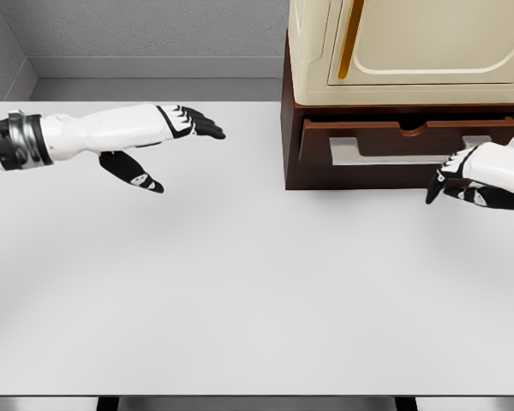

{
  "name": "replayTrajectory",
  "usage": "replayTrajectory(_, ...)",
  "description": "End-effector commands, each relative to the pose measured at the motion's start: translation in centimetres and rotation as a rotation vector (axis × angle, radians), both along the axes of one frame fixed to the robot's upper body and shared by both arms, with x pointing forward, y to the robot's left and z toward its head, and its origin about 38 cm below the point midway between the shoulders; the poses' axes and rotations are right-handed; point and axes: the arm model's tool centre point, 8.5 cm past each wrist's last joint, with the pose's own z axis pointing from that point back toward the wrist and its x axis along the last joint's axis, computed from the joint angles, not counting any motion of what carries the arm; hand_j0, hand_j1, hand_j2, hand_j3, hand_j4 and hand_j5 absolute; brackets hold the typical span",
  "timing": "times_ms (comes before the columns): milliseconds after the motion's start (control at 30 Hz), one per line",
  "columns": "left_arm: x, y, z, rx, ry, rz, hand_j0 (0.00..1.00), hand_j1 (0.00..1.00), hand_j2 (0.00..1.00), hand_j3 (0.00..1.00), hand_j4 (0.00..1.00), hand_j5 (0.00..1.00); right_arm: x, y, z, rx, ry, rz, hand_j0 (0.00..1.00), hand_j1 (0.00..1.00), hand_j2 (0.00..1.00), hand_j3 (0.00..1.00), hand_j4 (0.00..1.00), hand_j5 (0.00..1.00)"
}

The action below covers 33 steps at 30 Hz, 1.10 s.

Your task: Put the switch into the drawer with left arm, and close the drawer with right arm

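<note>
The drawer (411,141) stands partly pulled out under the cream cabinet (411,43), its dark wooden front tilted toward the camera and a dark strip of interior showing above it. The switch is nowhere to be seen — not on the white tabletop (240,291), and not in the left hand (167,137), which hangs over the far left of the tabletop with fingers stretched out and thumb hanging down, gripping nothing. It may already lie inside the drawer, though the visible slot is too narrow to tell.

The right hand (463,180) sits just beside the drawer's lower right corner, fingers loosely curled downward and empty. By my reading the closing push is the step in hand. To do it well, that hand should meet the drawer front flat and near its middle rather than at the corner, so the drawer slides straight instead of jamming — and the push should run squarely into the cabinet. The left arm is best kept well apart.
</note>
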Motion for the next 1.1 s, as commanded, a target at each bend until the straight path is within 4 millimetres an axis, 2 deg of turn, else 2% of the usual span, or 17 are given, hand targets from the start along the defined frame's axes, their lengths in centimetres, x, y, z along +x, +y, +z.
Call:
replayTrajectory(0,0.1,0.2,0.3,-0.011,-0.002,0.007,1.0,1.0,1.0,1.0,1.0,1.0,0.2,-0.2,-1.3,0.01,0.036,-0.014,0.46,0.46,0.46,0.46,0.46,0.46)
replayTrajectory(267,0.0,0.1,0.3,-0.011,-0.002,0.005,1.0,1.0,1.0,1.0,1.0,1.0,1.0,-0.8,-1.2,0.016,0.03,-0.041,0.46,0.46,0.46,0.46,0.46,0.46)
replayTrajectory(367,0.1,0.1,0.3,-0.01,-0.002,0.005,1.0,1.0,1.0,1.0,1.0,1.0,2.2,-1.4,-0.5,0.029,0.01,-0.069,0.47,0.47,0.47,0.47,0.47,0.47)
replayTrajectory(700,0.0,0.2,0.3,-0.008,-0.001,0.006,1.0,1.0,1.0,1.0,1.0,1.0,2.5,-1.5,-0.2,0.023,0.007,-0.072,0.49,0.49,0.49,0.49,0.49,0.49)
replayTrajectory(733,0.1,0.2,0.3,-0.01,-0.003,0.007,1.0,1.0,1.0,1.0,1.0,1.0,2.3,-1.5,-0.2,0.017,0.009,-0.067,0.49,0.49,0.49,0.49,0.49,0.49)
replayTrajectory(800,0.1,0.2,0.3,-0.01,-0.003,0.007,1.0,1.0,1.0,1.0,1.0,1.0,0.5,0.9,-0.1,-0.009,0.004,0.024,0.5,0.5,0.5,0.5,0.5,0.5)
replayTrajectory(833,0.0,0.1,0.3,-0.011,-0.002,0.005,1.0,1.0,1.0,1.0,1.0,1.0,-0.3,1.4,0.1,-0.029,0.005,0.052,0.53,0.53,0.53,0.53,0.53,0.53)
replayTrajectory(867,0.1,0.2,0.2,-0.009,0.001,0.006,1.0,1.0,1.0,1.0,1.0,1.0,-1.0,2.0,-0.7,-0.031,0.025,0.073,0.65,0.65,0.65,0.65,0.65,0.65)
replayTrajectory(900,0.0,0.1,0.2,-0.01,0.001,0.006,1.0,1.0,1.0,1.0,1.0,1.0,-1.5,2.7,-0.9,-0.029,0.03,0.096,0.86,0.86,0.86,0.86,0.86,0.86)
replayTrajectory(933,-0.2,0.4,-1.0,-0.012,0.028,0.015,1.0,1.0,1.0,1.0,1.0,1.0,-2.1,3.2,-1.2,-0.028,0.04,0.115,1.0,1.0,1.0,1.0,1.0,1.0)
replayTrajectory(967,-0.2,0.6,-1.5,-0.02,0.039,0.024,1.0,1.0,1.0,1.0,1.0,1.0,-2.2,3.4,-1.3,-0.027,0.043,0.121,1.0,1.0,1.0,1.0,1.0,1.0)
replayTrajectory(1000,-0.9,1.5,-3.4,-0.04,0.086,0.049,1.0,1.0,1.0,1.0,1.0,1.0,-2.2,3.4,-1.3,-0.027,0.043,0.121,1.0,1.0,1.0,1.0,1.0,1.0)
replayTrajectory(1033,-0.9,2.0,-2.7,-0.071,0.065,0.066,1.0,1.0,1.0,1.0,1.0,1.0,-2.2,3.4,-1.3,-0.027,0.043,0.121,1.0,1.0,1.0,1.0,1.0,1.0)
replayTrajectory(1067,-1.1,2.7,-3.2,-0.082,0.074,0.089,1.0,1.0,1.0,1.0,1.0,1.0,-2.2,3.4,-1.3,-0.026,0.043,0.122,1.0,1.0,1.0,1.0,1.0,1.0)
